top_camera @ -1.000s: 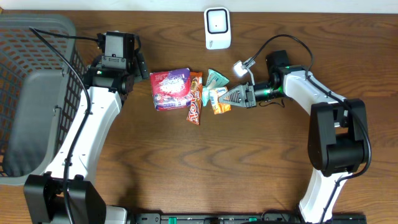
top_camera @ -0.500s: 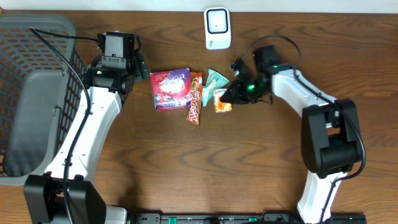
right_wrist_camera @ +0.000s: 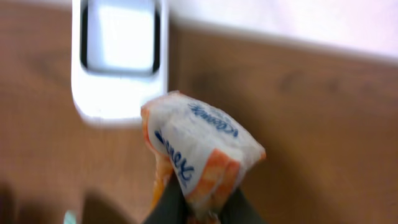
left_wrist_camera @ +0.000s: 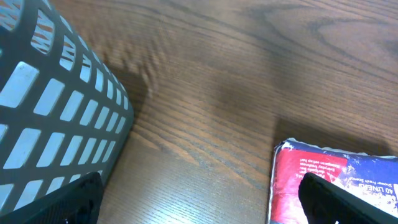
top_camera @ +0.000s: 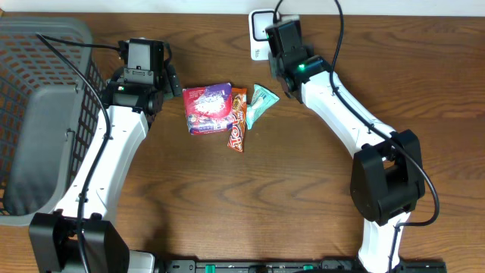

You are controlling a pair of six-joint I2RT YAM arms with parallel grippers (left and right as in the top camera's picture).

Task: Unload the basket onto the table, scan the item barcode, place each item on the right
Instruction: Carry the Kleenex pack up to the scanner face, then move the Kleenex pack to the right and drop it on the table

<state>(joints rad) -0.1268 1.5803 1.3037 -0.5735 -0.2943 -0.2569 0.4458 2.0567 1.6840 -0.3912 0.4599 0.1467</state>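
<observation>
1. Nearest of the loose items, a brown candy bar (top_camera: pixel 237 125) lies angled on the wooden table (top_camera: pixel 227 197).
2. A purple packet (top_camera: pixel 208 108) sits right against the bar's left side. A teal packet (top_camera: pixel 262 99) lies just beside the bar's far end, on the right.
3. A grey basket (top_camera: pixel 30 114) fills the left edge of the table.
4. The left gripper (left_wrist_camera: pixel 199 202) hovers high over the wood between the basket and the purple packet. Its fingers are spread wide apart with nothing between them.
5. Farther off and to the right, the right gripper (right_wrist_camera: pixel 198 208) is clamped on an orange-and-white tissue pack (right_wrist_camera: pixel 199 149). It pinches the pack's lower end, and the blue lettering faces the wrist camera.
6. The pack is held above the table close to the white scanner (right_wrist_camera: pixel 121 62), which stands at the far edge. From overhead, the gripper's body hides the pack and the scanner's right part.
</observation>
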